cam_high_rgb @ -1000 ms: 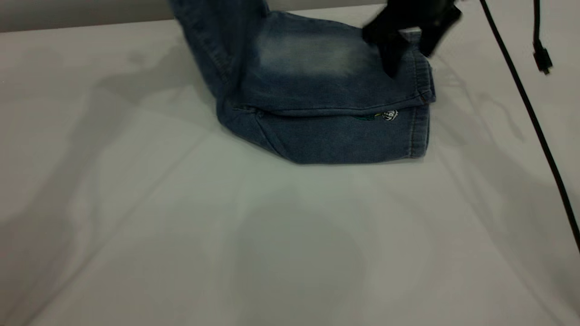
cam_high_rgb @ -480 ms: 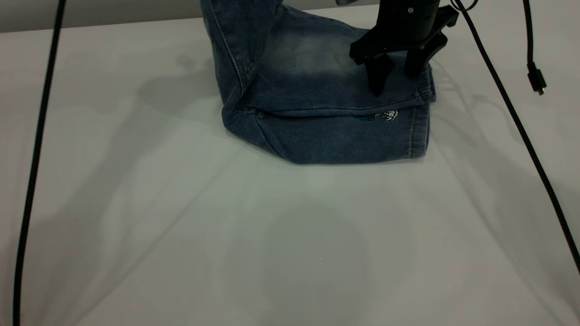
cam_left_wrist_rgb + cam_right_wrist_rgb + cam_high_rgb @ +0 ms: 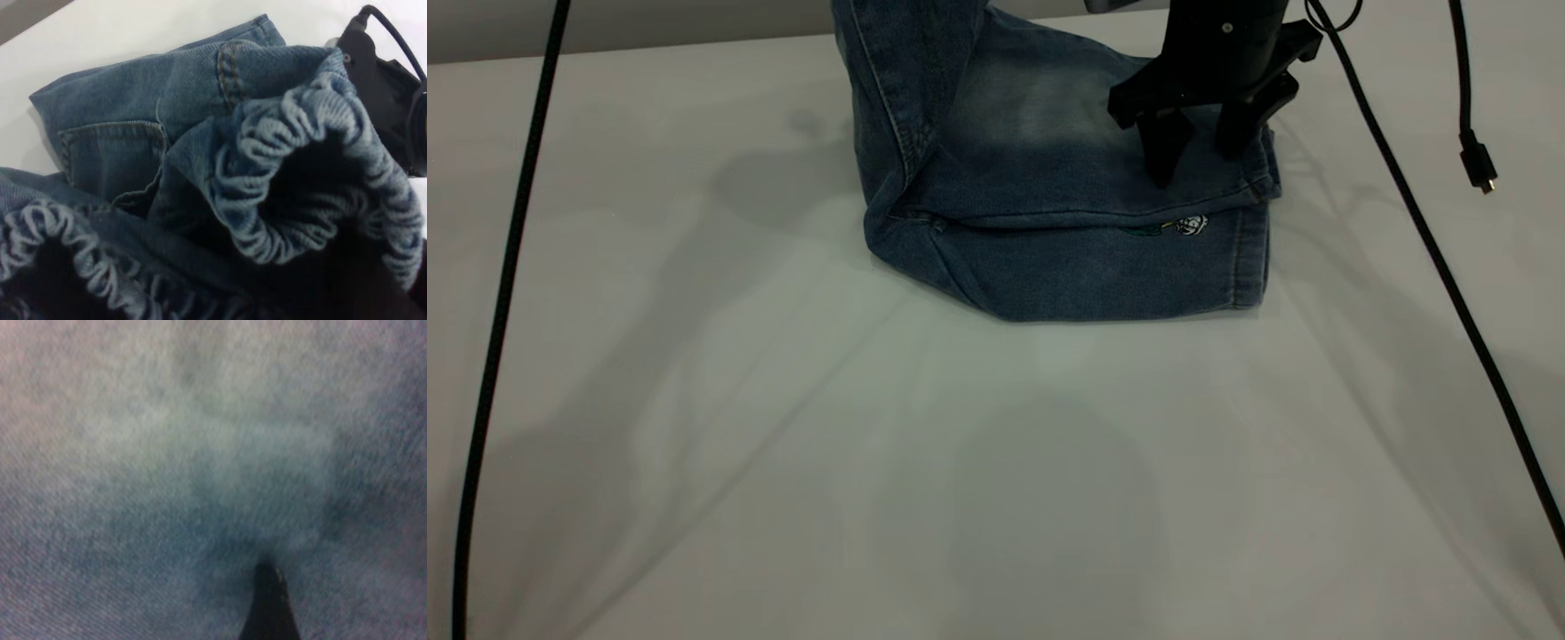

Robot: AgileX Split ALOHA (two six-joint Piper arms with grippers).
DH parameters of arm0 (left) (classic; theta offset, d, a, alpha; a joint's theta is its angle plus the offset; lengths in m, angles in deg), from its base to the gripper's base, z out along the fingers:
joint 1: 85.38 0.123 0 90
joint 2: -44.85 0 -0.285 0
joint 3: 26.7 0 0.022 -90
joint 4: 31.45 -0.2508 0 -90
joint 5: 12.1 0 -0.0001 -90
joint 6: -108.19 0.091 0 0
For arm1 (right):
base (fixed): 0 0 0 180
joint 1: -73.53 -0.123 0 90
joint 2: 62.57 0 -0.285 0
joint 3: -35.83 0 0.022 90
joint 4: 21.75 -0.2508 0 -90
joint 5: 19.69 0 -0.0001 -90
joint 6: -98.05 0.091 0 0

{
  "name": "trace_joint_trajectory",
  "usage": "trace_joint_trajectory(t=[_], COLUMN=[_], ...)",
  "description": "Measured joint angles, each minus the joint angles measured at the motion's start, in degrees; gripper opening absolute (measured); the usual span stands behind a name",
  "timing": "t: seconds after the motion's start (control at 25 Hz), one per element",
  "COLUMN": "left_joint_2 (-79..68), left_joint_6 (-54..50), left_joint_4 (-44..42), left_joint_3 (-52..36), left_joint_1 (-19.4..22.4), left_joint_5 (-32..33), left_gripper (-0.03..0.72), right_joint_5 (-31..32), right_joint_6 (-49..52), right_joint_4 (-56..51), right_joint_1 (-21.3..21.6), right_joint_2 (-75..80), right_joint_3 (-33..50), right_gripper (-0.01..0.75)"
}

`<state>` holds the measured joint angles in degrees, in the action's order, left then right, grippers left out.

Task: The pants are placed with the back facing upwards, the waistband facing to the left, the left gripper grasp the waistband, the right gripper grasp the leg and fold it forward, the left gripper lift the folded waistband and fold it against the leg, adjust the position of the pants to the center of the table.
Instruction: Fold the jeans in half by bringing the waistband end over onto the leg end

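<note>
Directly under the spread right gripper [image 3: 1196, 158], the leg [image 3: 1049, 151], waistband [image 3: 300, 167] lifted leftward

Denim shorts [image 3: 1049, 204]: soft woven cloth, matt, faded pale in patches. The waistband [image 3: 293, 167] is ribbed, gathered elastic knit, rough-looking. Right claw [image 3: 1196, 156] looks like matt black plastic. The worktop [image 3: 996, 480] is smooth, pale, faintly sheened. Cable [image 3: 498, 311]: black, rubbery.

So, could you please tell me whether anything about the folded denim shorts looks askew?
Yes. The blue denim shorts lie folded lengthwise, but their ruched elastic waistband end stands lifted off the white table at the far left, while the black right gripper hangs open over the hem.
</note>
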<state>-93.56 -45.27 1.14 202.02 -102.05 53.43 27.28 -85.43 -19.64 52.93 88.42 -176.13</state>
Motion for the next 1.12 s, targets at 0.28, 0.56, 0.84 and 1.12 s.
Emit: trace_joint_trajectory(t=[0.28, 0.56, 0.84, 1.12], left_joint_2=[0.0, 0.0, -0.06, -2.25], left_joint_6=[0.0, 0.0, 0.0, 0.0], left_joint_4=[0.0, -0.05, -2.1, -2.98], left_joint_3=[0.0, 0.0, -0.05, -0.1], left_joint_1=[0.0, -0.2, -3.54, -8.94], left_joint_5=[0.0, 0.76, 1.44, -2.35], left_gripper=[0.109, 0.109, 0.109, 0.108], right_joint_5=[12.66, 22.65, 23.21, 23.21], right_joint_6=[-0.17, -1.64, 1.18, 1.57], right_joint_4=[3.29, 3.93, 3.12, 2.41], right_joint_1=[0.76, 5.15, 13.62, 18.77], right_joint_2=[-0.06, -0.11, -1.16, -2.85], right_joint_3=[-12.03, -26.73, -39.74, -41.51], right_gripper=[0.457, 0.457, 0.457, 0.457])
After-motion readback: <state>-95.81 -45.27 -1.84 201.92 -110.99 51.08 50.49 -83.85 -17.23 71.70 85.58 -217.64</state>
